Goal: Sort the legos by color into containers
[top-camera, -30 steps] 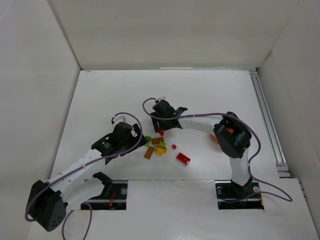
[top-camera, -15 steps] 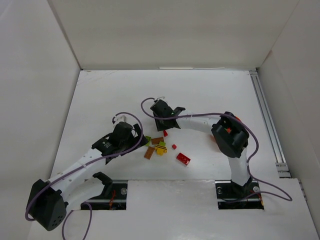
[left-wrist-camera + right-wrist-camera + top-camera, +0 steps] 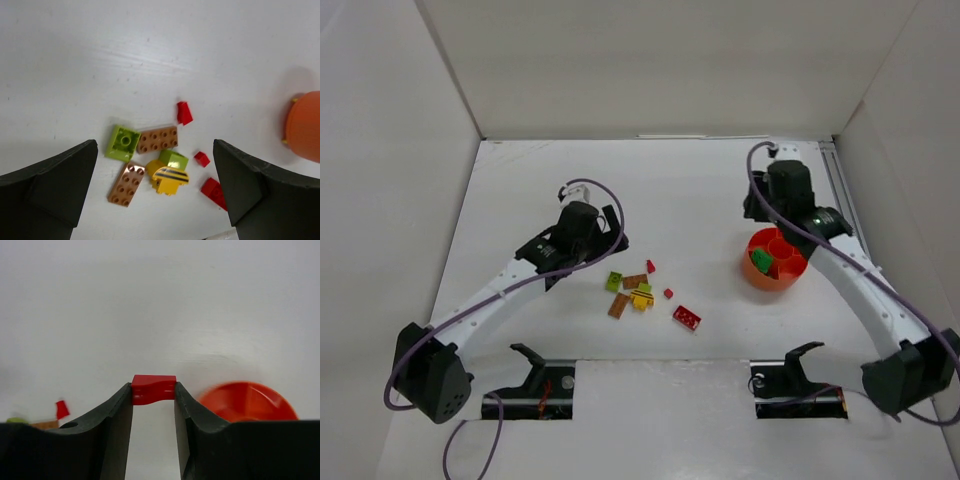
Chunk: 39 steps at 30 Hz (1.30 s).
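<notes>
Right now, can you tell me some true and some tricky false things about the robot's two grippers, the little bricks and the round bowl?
1. The right gripper pinches a small red plastic brick. True.
2. The left gripper holds a lime brick. False: it is open and holds nothing.
3. The round orange-red plastic bowl has a green brick inside. True.
4. The bowl sits in the middle of the loose bricks. False: it stands apart, to their right.
</notes>
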### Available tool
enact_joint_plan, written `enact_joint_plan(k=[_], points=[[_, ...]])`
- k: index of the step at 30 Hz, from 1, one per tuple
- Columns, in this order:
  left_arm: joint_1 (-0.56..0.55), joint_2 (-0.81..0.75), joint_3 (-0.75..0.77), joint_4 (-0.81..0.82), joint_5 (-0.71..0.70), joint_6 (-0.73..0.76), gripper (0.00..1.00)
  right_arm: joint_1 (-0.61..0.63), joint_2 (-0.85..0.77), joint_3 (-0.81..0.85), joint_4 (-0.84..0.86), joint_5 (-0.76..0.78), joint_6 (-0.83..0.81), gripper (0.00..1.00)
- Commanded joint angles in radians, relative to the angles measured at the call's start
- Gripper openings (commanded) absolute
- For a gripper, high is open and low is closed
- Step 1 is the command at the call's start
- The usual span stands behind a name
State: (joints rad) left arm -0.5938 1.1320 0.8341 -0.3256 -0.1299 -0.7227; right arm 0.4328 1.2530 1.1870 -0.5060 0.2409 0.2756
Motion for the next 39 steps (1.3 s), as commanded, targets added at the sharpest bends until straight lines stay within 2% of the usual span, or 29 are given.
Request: enact_joint_plan(k=[1, 5, 7, 11, 15, 20, 30, 39], points=[[0.002, 0.032, 0.092, 0.049, -0.025, 0.088, 1.00, -0.116, -0.108, -0.082, -0.216, 0.057, 0.003, 0.14], [0.011, 0.075, 0.117, 0.062, -0.001, 0.115, 1.00, -0.307, -0.234, -0.176, -0.285, 0.055, 0.014, 0.16], [0.011, 0.086, 0.117, 0.062, 0.009, 0.115, 1.00, -0.415, -0.262, -0.220, -0.305, -0.008, 0.014, 0.16], [0.034, 0.104, 0.089, 0.062, 0.047, 0.115, 1.00, -0.516, -0.285, -0.292, -0.315, -0.069, 0.001, 0.16], [0.057, 0.114, 0.062, 0.062, 0.065, 0.115, 1.00, -0.516, -0.285, -0.293, -0.305, -0.115, -0.010, 0.16], [0.057, 0.114, 0.053, 0.062, 0.065, 0.106, 1.00, -0.516, -0.285, -0.302, -0.296, -0.146, -0.030, 0.21], [0.057, 0.084, 0.033, 0.053, 0.065, 0.097, 1.00, -0.516, -0.283, -0.302, -0.276, -0.178, -0.039, 0.43], [0.057, 0.057, -0.018, 0.071, 0.127, 0.088, 1.00, -0.516, -0.302, -0.322, -0.256, -0.224, -0.061, 0.55]])
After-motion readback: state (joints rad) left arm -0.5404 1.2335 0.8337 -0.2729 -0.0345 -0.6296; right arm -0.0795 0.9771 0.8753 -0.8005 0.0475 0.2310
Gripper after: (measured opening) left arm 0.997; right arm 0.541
